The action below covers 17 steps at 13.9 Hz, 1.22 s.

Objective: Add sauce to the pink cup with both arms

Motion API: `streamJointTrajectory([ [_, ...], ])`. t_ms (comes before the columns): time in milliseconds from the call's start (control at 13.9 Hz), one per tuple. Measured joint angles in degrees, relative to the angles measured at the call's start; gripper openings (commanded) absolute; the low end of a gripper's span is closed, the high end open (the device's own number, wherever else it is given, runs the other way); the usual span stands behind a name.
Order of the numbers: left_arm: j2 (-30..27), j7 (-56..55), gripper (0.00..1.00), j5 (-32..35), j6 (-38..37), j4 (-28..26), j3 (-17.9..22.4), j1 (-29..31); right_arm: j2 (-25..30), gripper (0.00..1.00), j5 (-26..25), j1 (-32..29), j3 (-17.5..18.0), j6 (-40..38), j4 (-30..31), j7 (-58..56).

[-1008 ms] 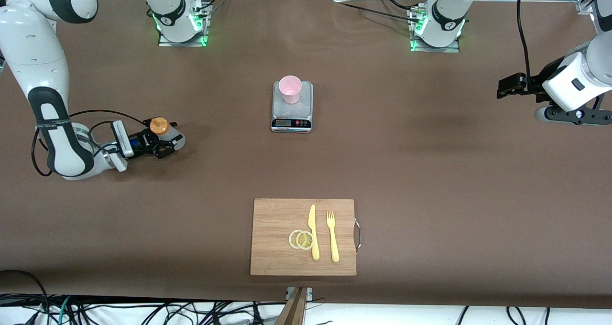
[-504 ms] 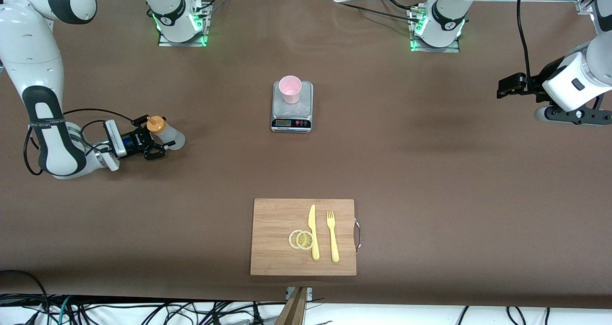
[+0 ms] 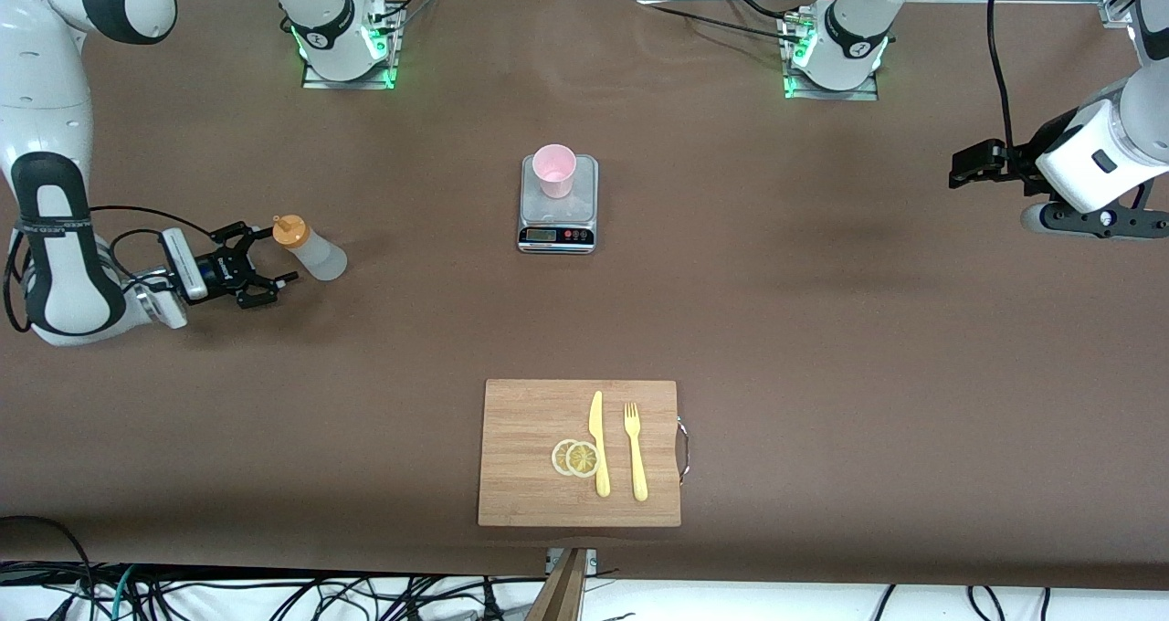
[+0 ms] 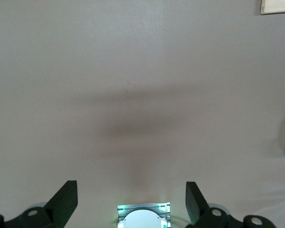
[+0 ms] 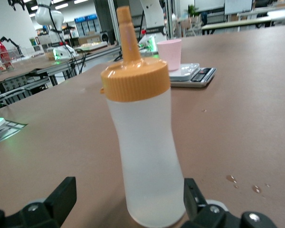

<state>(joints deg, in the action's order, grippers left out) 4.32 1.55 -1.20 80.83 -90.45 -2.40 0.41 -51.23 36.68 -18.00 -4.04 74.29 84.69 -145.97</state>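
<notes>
Right gripper sits low with fingers spread wide, the sauce upright just ahead of the fingertips, untouched. The pink cup waits on the scale, well apart. Left gripper idles, fingers apart. Whether any sauce is in the cup, I can't tell.

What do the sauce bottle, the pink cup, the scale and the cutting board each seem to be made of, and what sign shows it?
Sauce bottle: translucent whitish plastic, probably soft; frosted, cloudy wall, matte orange cap.
Pink cup: likely plastic; even pale pink, smooth, thin rim.
Scale: seemingly brushed metal; grey sheen, with a clear, glassy-looking platform.
Cutting board: wood or bamboo; light tan with a striped grain.
</notes>
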Motion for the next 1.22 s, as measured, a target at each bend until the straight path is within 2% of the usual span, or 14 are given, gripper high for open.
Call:
streamJointTrajectory([
  [288,0.0,0.0,1.00,0.0,0.0,0.0,0.0,0.0,3.5,1.00,-4.3,0.3,0.1,0.0,-2.7,8.8],
  [648,0.0,0.0,1.00,0.0,0.0,0.0,0.0,0.0,14.9,1.00,-13.5,5.2,0.4,4.6,-2.9,27.7],
  [936,0.0,0.0,1.00,0.0,0.0,0.0,0.0,0.0,25.5,1.00,-21.4,11.1,1.6,8.7,1.7,47.8],
  [1224,0.0,0.0,1.00,0.0,0.0,0.0,0.0,0.0,34.0,1.00,-29.8,12.8,6.3,13.5,7.2,68.3],
])
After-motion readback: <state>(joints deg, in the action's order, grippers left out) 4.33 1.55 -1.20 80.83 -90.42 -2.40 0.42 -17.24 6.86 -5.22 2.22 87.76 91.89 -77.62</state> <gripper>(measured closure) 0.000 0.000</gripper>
